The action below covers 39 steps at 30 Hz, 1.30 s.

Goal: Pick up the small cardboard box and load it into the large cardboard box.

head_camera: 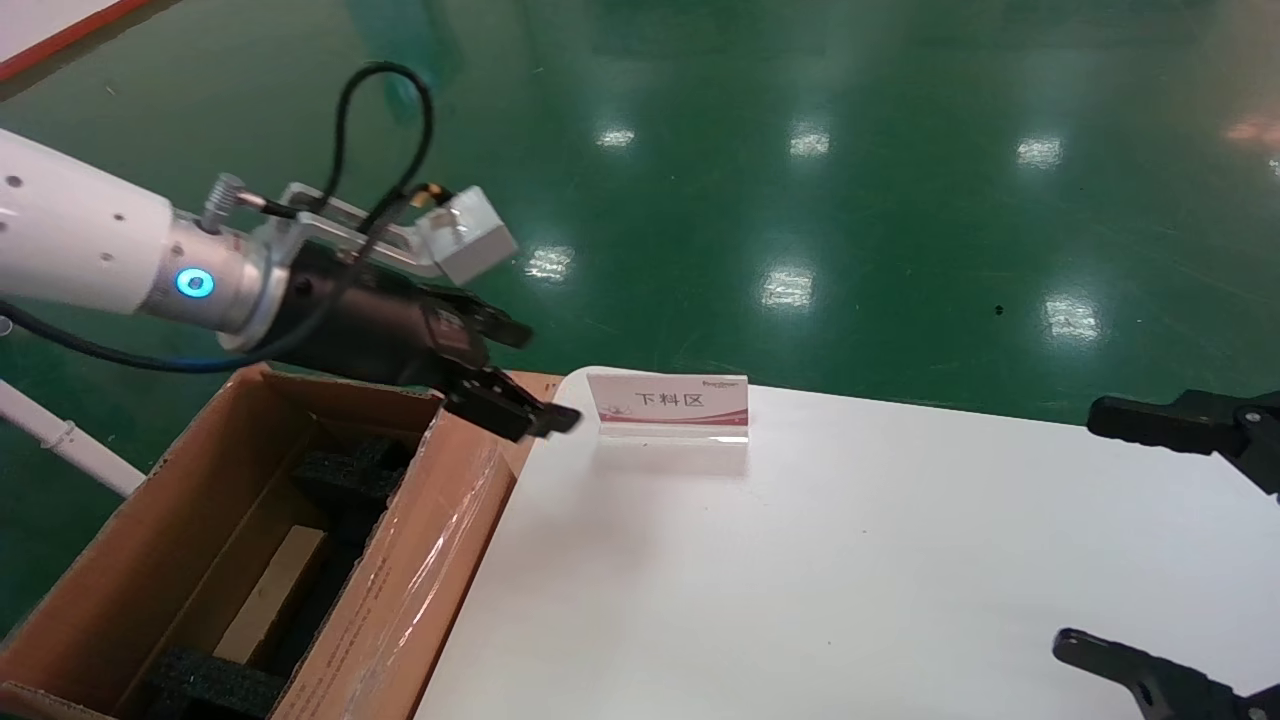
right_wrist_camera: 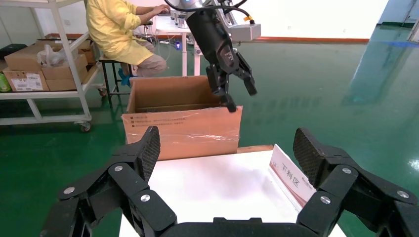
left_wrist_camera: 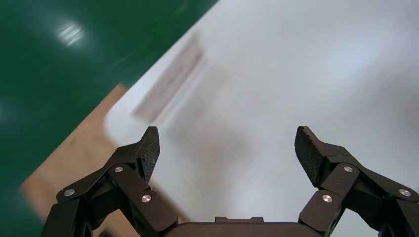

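The large cardboard box [head_camera: 420, 560] stands open at the white table's left edge, with glossy tape on its near flap and black foam [head_camera: 345, 470] inside. A flat tan carton, the small cardboard box [head_camera: 275, 590], lies down inside it between the foam blocks. My left gripper [head_camera: 540, 378] hangs open and empty just above the box's far corner by the table edge. It shows the same way in the left wrist view [left_wrist_camera: 227, 133] and from across the table [right_wrist_camera: 239, 94]. My right gripper [head_camera: 1085, 530] is open and empty over the table's right side.
A small white sign with red print [head_camera: 668, 405] stands near the table's [head_camera: 800, 580] far edge. Green floor lies beyond. In the right wrist view a person in yellow [right_wrist_camera: 118, 29] sits behind the box [right_wrist_camera: 183, 126], beside a shelf of cartons [right_wrist_camera: 39, 64].
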Each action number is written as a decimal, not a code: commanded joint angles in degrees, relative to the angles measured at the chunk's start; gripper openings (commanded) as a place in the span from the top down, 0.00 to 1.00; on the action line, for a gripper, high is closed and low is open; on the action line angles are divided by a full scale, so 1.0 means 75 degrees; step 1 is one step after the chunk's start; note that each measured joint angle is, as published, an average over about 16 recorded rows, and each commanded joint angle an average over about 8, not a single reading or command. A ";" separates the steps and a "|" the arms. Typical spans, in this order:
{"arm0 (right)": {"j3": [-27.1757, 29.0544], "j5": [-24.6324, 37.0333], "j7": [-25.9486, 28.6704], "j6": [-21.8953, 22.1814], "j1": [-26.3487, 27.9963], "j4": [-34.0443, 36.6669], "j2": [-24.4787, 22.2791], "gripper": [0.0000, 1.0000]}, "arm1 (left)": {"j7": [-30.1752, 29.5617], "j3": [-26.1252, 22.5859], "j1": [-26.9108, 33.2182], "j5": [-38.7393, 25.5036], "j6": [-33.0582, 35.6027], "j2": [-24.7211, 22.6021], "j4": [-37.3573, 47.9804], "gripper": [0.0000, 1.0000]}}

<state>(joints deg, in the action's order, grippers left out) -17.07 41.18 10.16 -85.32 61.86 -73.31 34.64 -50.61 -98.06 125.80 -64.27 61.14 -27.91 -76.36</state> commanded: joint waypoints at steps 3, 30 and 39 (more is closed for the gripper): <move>-0.0002 -0.0001 -0.0001 0.0001 0.0000 0.0000 -0.0001 0.00 | 0.0523 0.1077 -0.0843 0.0294 0.0322 -0.0093 0.0036 0.00; 0.0038 0.0024 0.0021 -0.0012 -0.0012 -0.0009 0.0013 0.00 | 0.4011 0.8256 -0.6465 0.2255 0.2471 -0.0715 0.0280 0.00; 0.0060 0.0038 0.0033 -0.0020 -0.0018 -0.0015 0.0021 0.00 | 0.5106 1.0508 -0.8228 0.2871 0.3145 -0.0910 0.0357 0.00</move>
<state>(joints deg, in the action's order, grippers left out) -16.63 41.46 10.41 -85.47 61.73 -73.42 34.80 -13.25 -21.18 65.61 -43.27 84.15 -34.57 -73.74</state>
